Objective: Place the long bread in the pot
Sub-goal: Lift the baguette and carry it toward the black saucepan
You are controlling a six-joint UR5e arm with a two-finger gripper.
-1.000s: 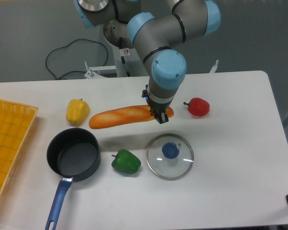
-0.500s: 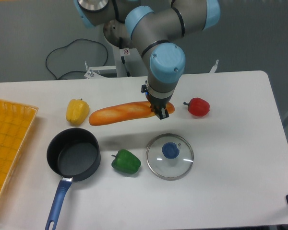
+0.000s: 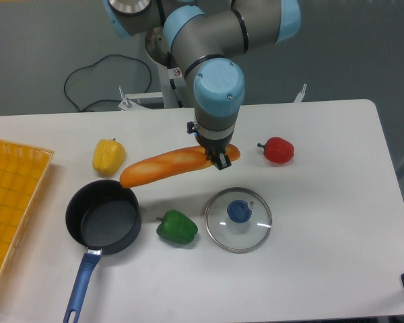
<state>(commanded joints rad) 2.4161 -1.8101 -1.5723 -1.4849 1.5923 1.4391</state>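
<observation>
Transport step: gripper [image 3: 215, 158] clenched on long bread [image 3: 172, 165] near its right end, loaf in air w/ left tip just over rim at 1 o'clock of pot [image 3: 104, 217]; next, carry toward 7 o'clock, lower, release.

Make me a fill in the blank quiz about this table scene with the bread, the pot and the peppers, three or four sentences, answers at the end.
1. The gripper is shut on the long ____.
2. The pot has a long handle coloured ____.
3. The pepper between the pot and the glass lid is ____.
4. The yellow pepper lies on the white table beside the bread's ____ end as the camera sees it.

Missing words: bread; blue; green; left
</observation>
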